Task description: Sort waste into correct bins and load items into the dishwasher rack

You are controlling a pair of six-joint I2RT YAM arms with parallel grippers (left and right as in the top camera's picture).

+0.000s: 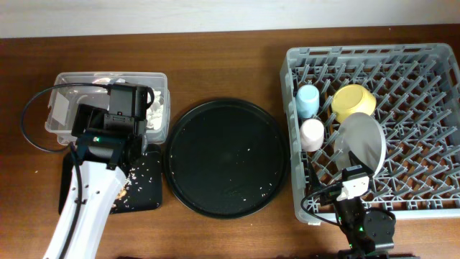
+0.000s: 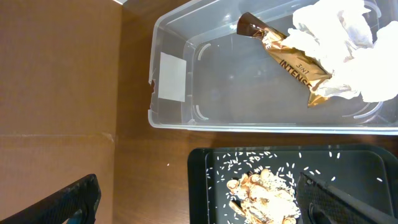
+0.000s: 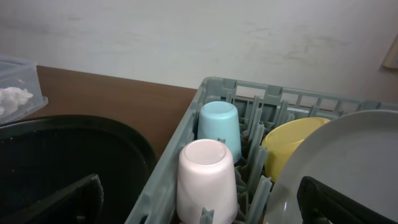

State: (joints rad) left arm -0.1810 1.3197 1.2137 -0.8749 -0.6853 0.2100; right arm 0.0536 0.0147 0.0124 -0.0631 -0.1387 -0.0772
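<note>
The clear tub [image 2: 224, 93] holds the brown-and-gold wrapper [image 2: 289, 59] and crumpled white tissues [image 2: 345, 34]. Beside it, the shallow black tray [image 2: 205, 186] carries beige food scraps [image 2: 261, 196] and scattered rice. My left gripper [image 2: 202, 208] hangs open above the tub [image 1: 86, 75] and tray [image 1: 147, 194], holding nothing. In the grey rack [image 1: 366, 52] stand a blue cup [image 1: 307, 99], pink cup [image 1: 312, 133], yellow bowl [image 1: 353, 101] and pale plate [image 1: 359, 142]. My right gripper [image 3: 205, 211] is open at the rack's near left side [image 3: 186, 143], facing the upturned pink cup [image 3: 206, 180]. No chopsticks are in view.
A large round black tray [image 1: 226, 157] with a few rice grains lies between the bins and the rack. The left arm's cable [image 1: 29, 115] loops left of the tub. Bare wooden table surrounds everything.
</note>
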